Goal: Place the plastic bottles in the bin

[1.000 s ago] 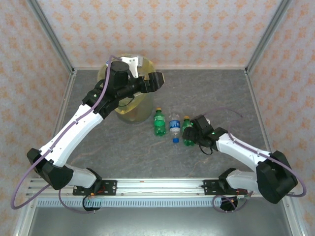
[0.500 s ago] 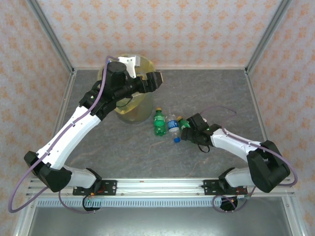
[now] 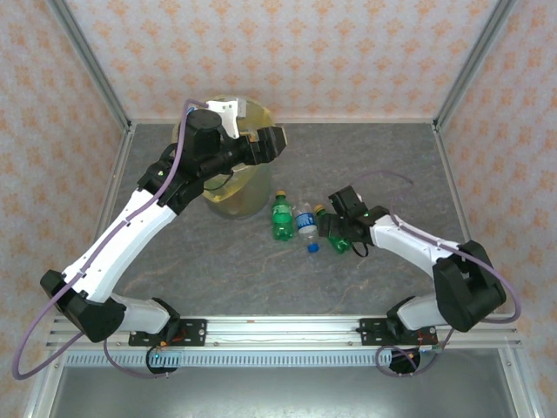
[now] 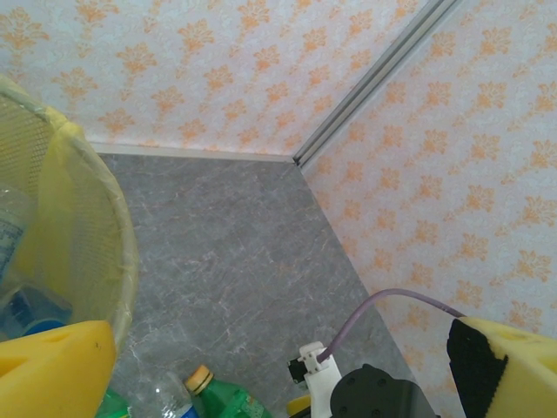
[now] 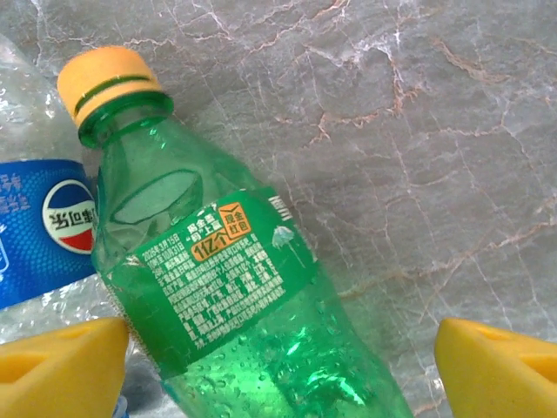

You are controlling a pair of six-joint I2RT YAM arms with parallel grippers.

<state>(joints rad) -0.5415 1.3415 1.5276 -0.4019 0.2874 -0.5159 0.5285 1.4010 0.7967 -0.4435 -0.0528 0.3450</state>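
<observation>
The green plastic bottle with a yellow cap (image 5: 235, 287) lies on the grey stone-patterned table (image 5: 418, 131) right under the right hand (image 5: 278, 374), slantwise between its wide-spread pads (image 5: 61, 366), seemingly untouched. The round yellow-lined bin (image 3: 228, 196) stands well to the left, by the wide, empty left hand (image 3: 271, 142).

The green bottle (image 5: 235, 296) has a yellow-orange cap (image 5: 106, 78) and a green label with white print. The clear bottle (image 5: 39, 226) carries a blue label with a red, white and blue roundel. The bin (image 4: 87, 226) is translucent yellow. The table (image 3: 261, 270) is veined grey, and the walls (image 3: 287, 52) are pale pink with orange floral motifs.
</observation>
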